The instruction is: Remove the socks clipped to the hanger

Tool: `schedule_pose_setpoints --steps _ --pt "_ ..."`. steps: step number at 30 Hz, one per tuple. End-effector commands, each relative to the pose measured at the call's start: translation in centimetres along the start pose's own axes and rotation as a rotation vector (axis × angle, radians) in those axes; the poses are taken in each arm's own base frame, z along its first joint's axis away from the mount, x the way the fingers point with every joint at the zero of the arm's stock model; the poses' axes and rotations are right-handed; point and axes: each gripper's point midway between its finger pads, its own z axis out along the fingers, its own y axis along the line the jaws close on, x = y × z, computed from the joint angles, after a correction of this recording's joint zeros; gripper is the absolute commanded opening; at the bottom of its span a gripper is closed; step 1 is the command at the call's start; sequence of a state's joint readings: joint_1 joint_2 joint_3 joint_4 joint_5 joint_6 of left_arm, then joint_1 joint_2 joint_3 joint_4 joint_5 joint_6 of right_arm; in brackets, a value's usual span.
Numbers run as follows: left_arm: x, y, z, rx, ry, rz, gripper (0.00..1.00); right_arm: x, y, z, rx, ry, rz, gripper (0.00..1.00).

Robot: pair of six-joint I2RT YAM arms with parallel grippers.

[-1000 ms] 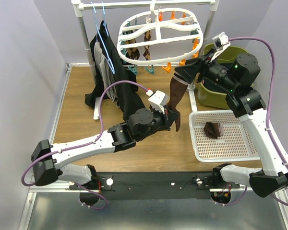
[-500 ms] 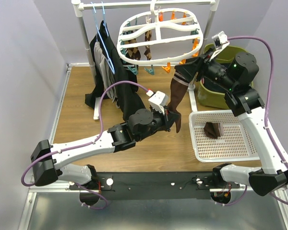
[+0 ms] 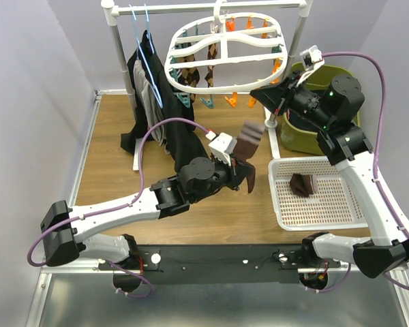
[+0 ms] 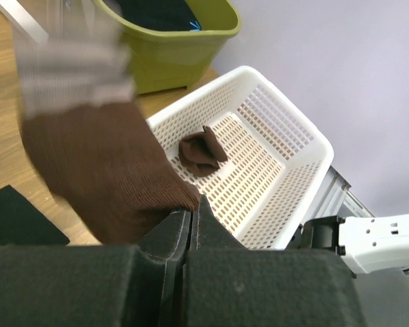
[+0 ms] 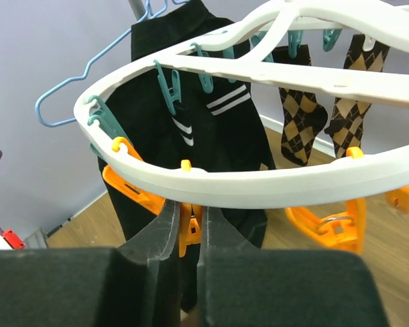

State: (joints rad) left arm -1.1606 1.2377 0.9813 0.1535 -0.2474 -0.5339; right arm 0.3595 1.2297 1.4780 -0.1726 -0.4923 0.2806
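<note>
The white oval hanger (image 3: 225,42) (image 5: 259,180) hangs from the rail at the back. Brown diamond-patterned socks (image 3: 188,72) (image 5: 300,122) and a black sock with white stripes (image 5: 225,116) are still clipped to it. My right gripper (image 3: 268,97) (image 5: 189,212) is closing on an orange clip (image 5: 194,221) under the hanger's near rim. My left gripper (image 3: 243,163) (image 4: 191,206) is shut on the lower end of a long brown sock (image 3: 249,139) (image 4: 102,170). Its white-striped cuff is blurred and hangs free of the hanger.
A white slotted basket (image 3: 320,221) (image 4: 286,136) at the right holds one crumpled brown sock (image 3: 301,184) (image 4: 201,150). Behind it stands a green bin (image 3: 296,136) (image 4: 170,48). Black garments (image 3: 157,102) on blue hangers (image 5: 61,102) hang at the rail's left end.
My right gripper is closing onto the orange clip. The brown sock's cuff has come off that clip and dropped below the hanger, still held by my left gripper. The hanger has swung slightly.
</note>
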Motion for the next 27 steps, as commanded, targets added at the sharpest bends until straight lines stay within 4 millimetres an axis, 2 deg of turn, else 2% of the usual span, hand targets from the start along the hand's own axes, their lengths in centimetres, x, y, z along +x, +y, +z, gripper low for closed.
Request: schedule_pose_setpoints --steps 1,3,4,5,6,9,10,12,13,14,19,20,22,26,27 --pt "-0.3 -1.0 -1.2 0.055 0.003 -0.023 0.00 0.0 -0.6 0.1 0.032 -0.009 0.002 0.01" --pt "0.2 -0.8 -1.5 0.052 0.010 -0.045 0.00 0.5 -0.7 0.1 0.038 0.015 0.016 0.01" --pt "0.1 -0.8 -1.7 0.057 0.006 -0.051 0.00 0.6 -0.7 0.0 0.041 0.020 0.019 0.04" --pt "0.1 -1.0 -1.8 0.067 0.002 -0.054 0.00 0.8 -0.7 -0.2 0.049 0.023 0.022 0.14" --pt "0.4 -0.9 -1.9 0.068 0.009 -0.053 0.00 1.0 -1.0 -0.4 0.070 0.031 0.030 0.36" --pt "0.1 -0.9 -2.2 0.071 0.004 -0.051 0.00 2.1 -1.3 -1.2 0.108 0.071 0.058 0.64" --pt "-0.2 -1.0 -2.4 0.074 -0.005 -0.056 0.00 2.5 -1.3 -1.4 0.115 0.085 0.065 0.66" --pt "-0.5 -1.1 -2.7 0.080 -0.012 -0.060 0.00 4.0 -1.4 -2.3 0.134 0.124 0.090 0.79" --pt "-0.5 -1.1 -2.8 0.082 -0.012 -0.055 0.00 4.8 -1.3 -2.9 0.136 0.139 0.096 0.80" --pt "-0.7 -1.2 -2.9 0.086 -0.016 -0.052 0.00 6.0 -1.2 -3.3 0.140 0.177 0.108 0.89" --pt "-1.4 -1.1 -3.4 0.080 -0.029 -0.046 0.00 10.2 -1.1 -6.3 0.167 0.283 0.123 0.94" --pt "-1.2 -1.0 -3.5 0.078 -0.028 -0.051 0.00 11.2 -0.6 -7.4 0.163 0.307 0.130 0.98" --pt "-1.4 -1.1 -3.6 0.082 -0.035 -0.045 0.00 12.4 0.2 -8.5 0.135 0.331 0.133 0.99" --pt "-2.0 -1.2 -3.7 0.080 -0.040 -0.036 0.00 15.1 3.7 -10.0 -0.059 0.368 0.160 1.00" --pt "-2.0 -1.5 -3.8 0.095 -0.037 -0.044 0.00 15.3 5.4 -10.7 -0.163 0.374 0.154 1.00"
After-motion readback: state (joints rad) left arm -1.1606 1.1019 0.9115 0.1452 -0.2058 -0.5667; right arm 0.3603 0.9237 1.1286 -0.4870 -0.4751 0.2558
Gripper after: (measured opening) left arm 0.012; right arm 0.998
